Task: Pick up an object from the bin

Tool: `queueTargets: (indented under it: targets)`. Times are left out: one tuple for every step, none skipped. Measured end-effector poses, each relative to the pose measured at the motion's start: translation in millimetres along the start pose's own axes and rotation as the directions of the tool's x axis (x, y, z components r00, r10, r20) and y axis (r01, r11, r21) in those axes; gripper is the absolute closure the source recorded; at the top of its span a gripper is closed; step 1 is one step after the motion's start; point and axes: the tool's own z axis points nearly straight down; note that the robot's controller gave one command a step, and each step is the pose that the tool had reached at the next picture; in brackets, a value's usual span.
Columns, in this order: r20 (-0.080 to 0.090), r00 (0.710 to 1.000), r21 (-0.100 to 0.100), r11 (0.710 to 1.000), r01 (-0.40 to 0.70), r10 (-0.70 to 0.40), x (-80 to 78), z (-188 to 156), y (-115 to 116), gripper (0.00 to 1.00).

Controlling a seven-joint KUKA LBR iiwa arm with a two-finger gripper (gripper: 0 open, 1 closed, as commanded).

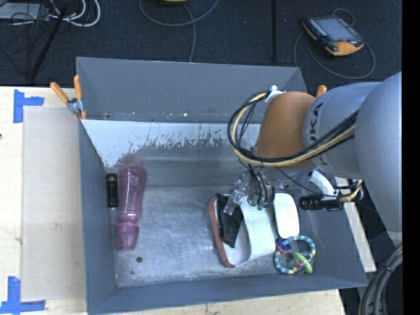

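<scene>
My gripper (pixel 253 191) hangs low over the right half of the bin, below the orange wrist cover. Just beneath and to its left lies a white, shoe-like flat thing with a brown rim (pixel 252 238). A black wedge-shaped piece (pixel 230 225) rests on its left part, close under the gripper. To the right of the gripper lies a white oval thing (pixel 285 215), like a bar of soap. I cannot make out anything held in the gripper.
A colourful ring toy (pixel 294 254) sits in the front right corner. Along the left wall lies a pink translucent bottle (pixel 128 205) with a small black cylinder (pixel 111 190) beside it. The arm and its cables cover the bin's right rear.
</scene>
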Motion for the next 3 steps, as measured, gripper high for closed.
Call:
queueTargets:
  targets:
    - [-0.004, 1.0, 0.002, 1.0, 0.0, 0.0, 1.2, -4, -1, 1.0]
    - [-0.005, 1.0, 0.002, 1.0, 0.0, 0.0, 1.5, -18, -1, 1.0]
    - [-0.007, 1.0, 0.003, 1.0, 0.001, -0.001, 1.7, -33, -1, 1.0]
